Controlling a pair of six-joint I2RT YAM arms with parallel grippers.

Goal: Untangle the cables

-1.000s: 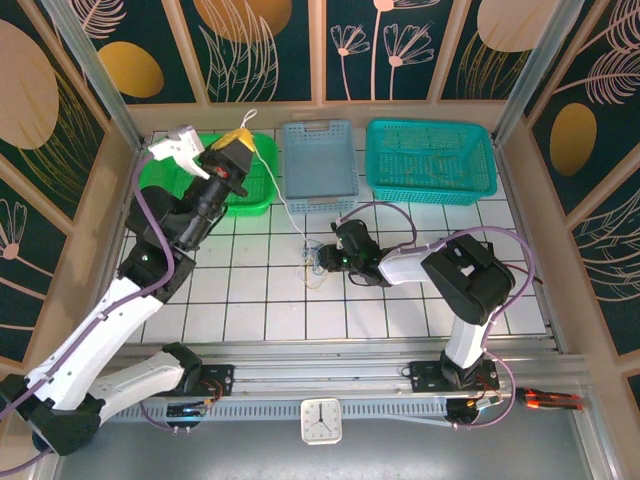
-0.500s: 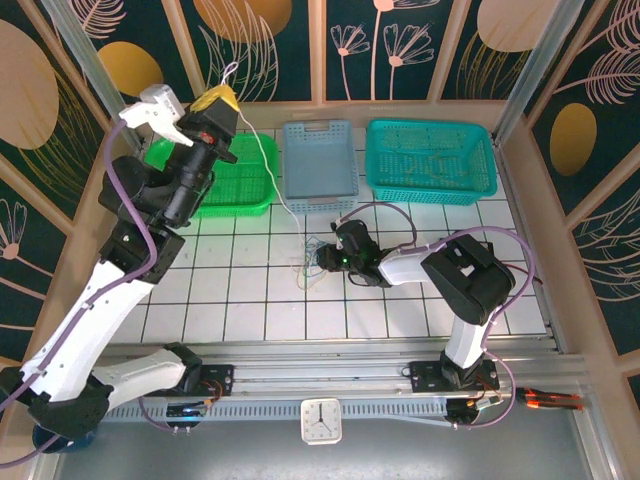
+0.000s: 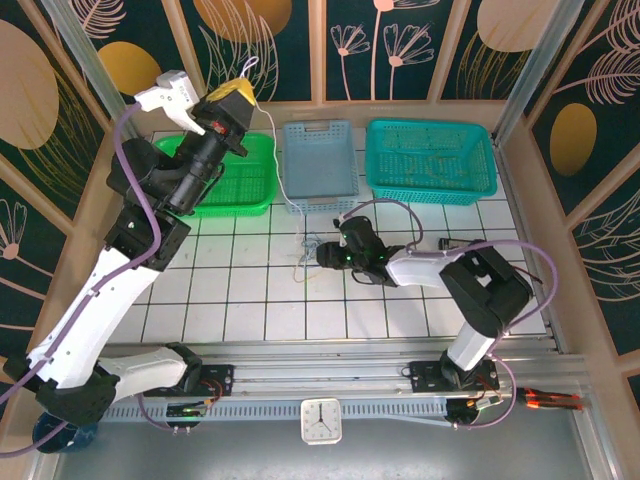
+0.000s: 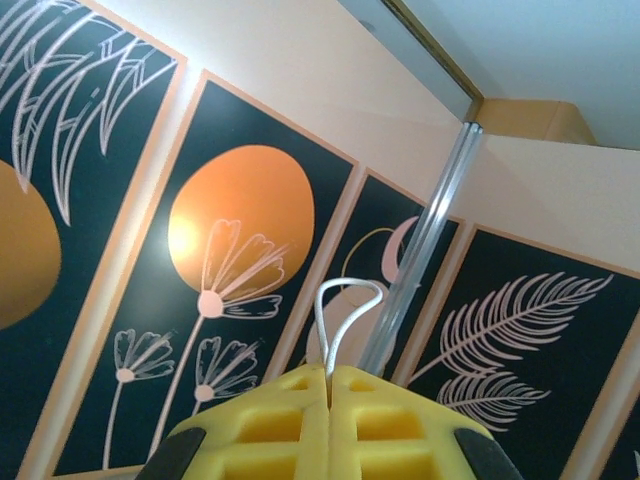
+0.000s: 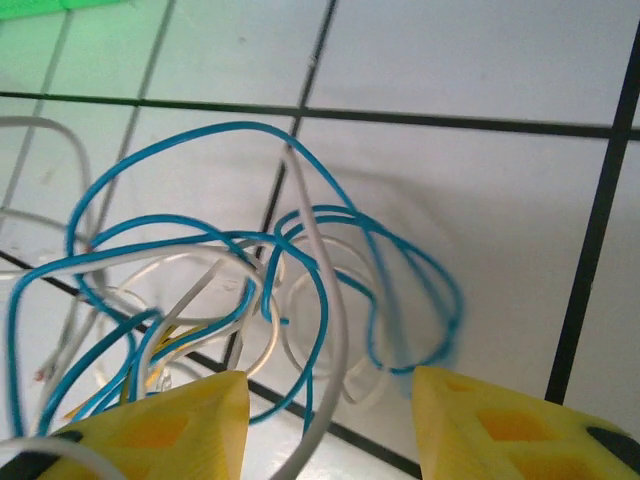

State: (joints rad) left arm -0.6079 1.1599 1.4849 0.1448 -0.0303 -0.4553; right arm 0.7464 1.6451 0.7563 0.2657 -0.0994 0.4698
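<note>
Cables (image 3: 308, 258) lie in a small loose knot on the white tiled tabletop (image 3: 250, 300), about mid-way across and in front of the grey basket (image 3: 320, 165), which sits between a green basket (image 3: 250, 172) and a teal basket (image 3: 430, 160).

Up close, the knot is mostly a thin blue cord (image 5: 236, 126) thrown into several wide, overlapping loops. A white cord (image 5: 322, 260) crosses through them, and a short yellowish strand (image 5: 170, 350) shows low in the heap. The loops rest flat on the tiles and none of them is pulled tight.

One white cord (image 3: 279, 185) leaves the knot and climbs away to the left, past the corner of the grey basket. It rises to the left end effector (image 3: 240, 92), which is held high near the back wall, above the green basket. From its own camera, the left end effector (image 4: 329, 372) has its yellow fingers pressed flat together, clenched on that white cord. A small loop (image 4: 350, 283) of it pokes out above the tips.

The right end effector (image 3: 325, 257) sits low on the tabletop, right at the knot's right-hand edge. From its own camera, the right end effector (image 5: 328, 376) has its yellow fingers spread apart and released. The white cord and a blue loop pass through the gap between the fingers, and neither finger is pinching them.
</note>
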